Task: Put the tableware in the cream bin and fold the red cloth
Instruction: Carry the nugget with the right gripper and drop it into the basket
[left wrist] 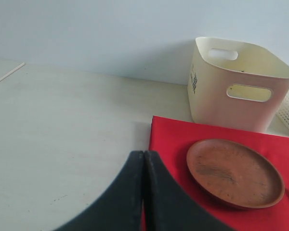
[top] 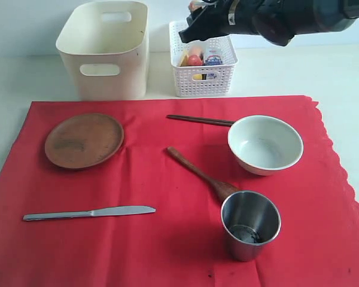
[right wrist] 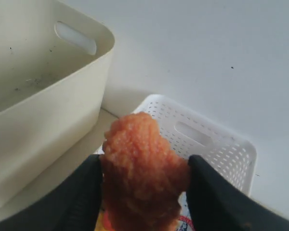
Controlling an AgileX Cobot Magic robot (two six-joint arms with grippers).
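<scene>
Pinching an orange lump (right wrist: 135,139), the right gripper (right wrist: 144,163) is hovering over the white basket (right wrist: 231,159); the left gripper (left wrist: 143,159) is holding its jaws pressed together outside the exterior view.

Nothing readable — print on the cream bin (left wrist: 216,109) too small

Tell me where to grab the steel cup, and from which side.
Take the cup by its wall at the rim, from straight above: it stands upright with its mouth open, so one finger can go inside. Pick the rim's right side in the exterior view; the spoon ends right at its far-left side.
</scene>
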